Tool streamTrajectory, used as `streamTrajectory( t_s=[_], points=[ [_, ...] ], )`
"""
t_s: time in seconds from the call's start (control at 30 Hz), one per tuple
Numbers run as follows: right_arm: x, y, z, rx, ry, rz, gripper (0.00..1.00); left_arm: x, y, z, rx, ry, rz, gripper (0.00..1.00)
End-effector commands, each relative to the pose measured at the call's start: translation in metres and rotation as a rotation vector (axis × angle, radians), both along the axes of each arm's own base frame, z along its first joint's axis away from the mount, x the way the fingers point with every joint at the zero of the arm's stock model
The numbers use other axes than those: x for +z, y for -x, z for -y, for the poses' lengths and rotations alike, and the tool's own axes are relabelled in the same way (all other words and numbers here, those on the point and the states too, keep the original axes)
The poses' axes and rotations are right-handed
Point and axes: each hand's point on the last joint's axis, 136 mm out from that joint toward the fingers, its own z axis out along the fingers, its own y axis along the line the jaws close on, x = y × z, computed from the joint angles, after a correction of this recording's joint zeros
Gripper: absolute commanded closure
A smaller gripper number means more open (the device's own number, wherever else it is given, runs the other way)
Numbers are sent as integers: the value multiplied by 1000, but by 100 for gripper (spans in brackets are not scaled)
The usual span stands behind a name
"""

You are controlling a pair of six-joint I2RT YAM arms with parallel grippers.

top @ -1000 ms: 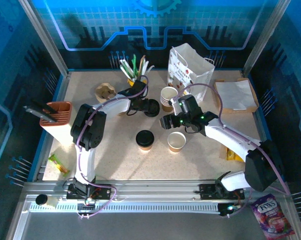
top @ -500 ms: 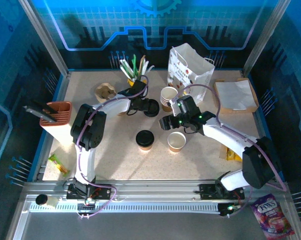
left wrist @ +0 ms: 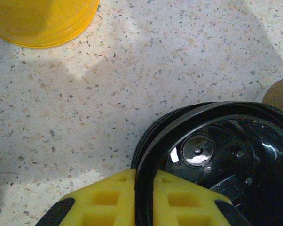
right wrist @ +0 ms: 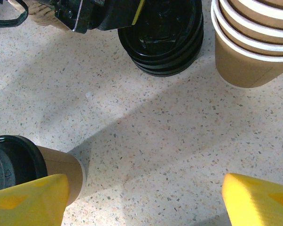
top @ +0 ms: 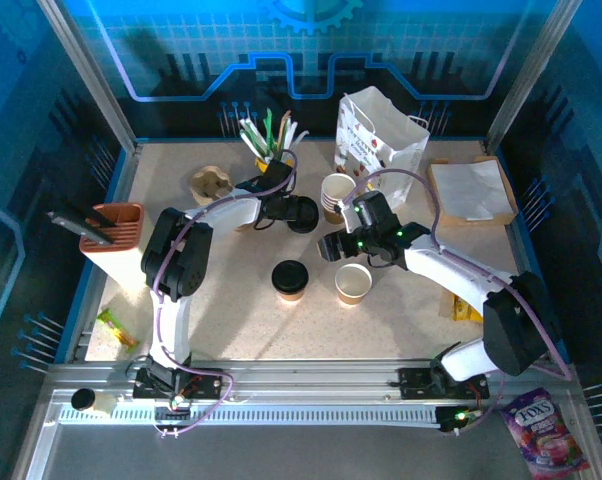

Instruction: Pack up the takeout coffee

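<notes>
Top cam: near centre of table, lidded cup, upright, black lid on. Just to its right, apart: open cup, no lid. Behind both, black lid stack, next to stack of lidless cups. Further back, white bag, upright, w/ yellow utensil cup to its left. L gripper at left edge of lid stack. R gripper over table betw. lid stack and open cup; jaw state unclear from here.

L wrist cam: yellow pads pinched either side of rim of top lid. Closed on it, lid edge filling the thin gap. More black lids underneath. Base of yellow utensil cup at upper left, apart from lids. Brown edge at far right, can't tell what.

R wrist cam: yellow fingertips at both lower corners, spread wide, bare table betw. them, nothing held. Lidded cup just beside pad at lower left, partly hidden behind it; touching or not, can't tell. Lid stack at top w/ L gripper on it. Stack of lidless cups at top right.
</notes>
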Motion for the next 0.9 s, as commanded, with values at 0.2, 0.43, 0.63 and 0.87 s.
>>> streamTrajectory(
  t_s=[0.2, 0.43, 0.63, 0.87],
  points=[
    [5, -5, 2, -13, -7, 7, 15, 27, 0, 0, -7, 5, 65, 84],
    [14, -7, 5, -17, 2, 30, 15, 37, 2, -1, -7, 13, 82, 85],
    [29, -5, 8, -18, -19, 48, 15, 51, 8, -8, 7, 15, 114, 86],
    [95, -2, 27, -53, -194, 122, 14, 101, 40, -27, 53, 158, 232, 89]
  ],
)
